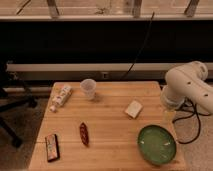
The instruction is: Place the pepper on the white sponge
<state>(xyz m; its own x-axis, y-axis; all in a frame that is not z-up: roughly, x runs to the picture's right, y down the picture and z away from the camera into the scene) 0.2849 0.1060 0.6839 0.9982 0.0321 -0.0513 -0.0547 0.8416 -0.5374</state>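
Note:
The pepper (84,134), slender and dark red, lies on the wooden table (110,150) left of the middle, pointing towards the front. The white sponge (133,109) is a small off-white block lying flat on the table's right half, behind the green plate. The robot's white arm (187,86) hangs over the table's right edge. Its lower end, where my gripper (169,114) is, sits just right of the sponge and above the plate's far side. The gripper is far from the pepper and holds nothing that I can see.
A green plate (156,145) sits at the front right. A clear plastic cup (88,89) stands at the back. A white patterned tube (61,97) lies at the back left and a dark wrapped bar (52,147) at the front left. An office chair (10,107) stands left of the table.

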